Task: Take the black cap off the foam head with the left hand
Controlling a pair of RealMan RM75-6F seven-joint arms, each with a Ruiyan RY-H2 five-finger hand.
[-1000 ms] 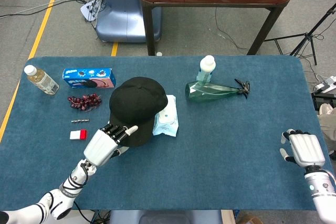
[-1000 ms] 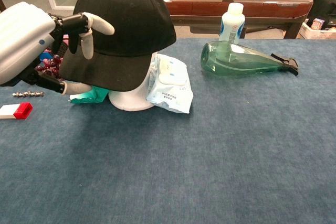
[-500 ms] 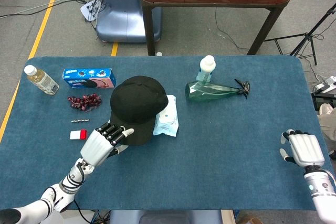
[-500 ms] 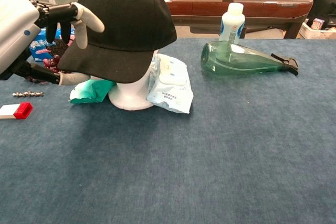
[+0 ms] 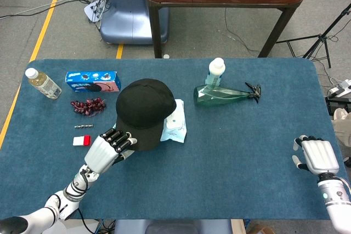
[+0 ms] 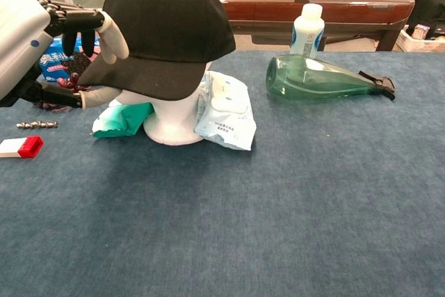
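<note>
While our left hand (image 6: 42,46) sits nearest us at the table's front left, its fingers (image 6: 111,29) pinch the brim of the black cap (image 6: 163,29), one above and one below. We judge the lift is under way: the cap rides tilted on the foam head (image 6: 174,119), whose white base shows beneath. Next we need to raise the brim up and away until the crown clears the head, keeping the pinch firm. Our right hand (image 5: 317,156) rests at the table's right edge holding nothing, fingers loosely apart. Just right of the head lies a wipes pack (image 6: 226,106), farther off a green bottle (image 6: 316,78).
</note>
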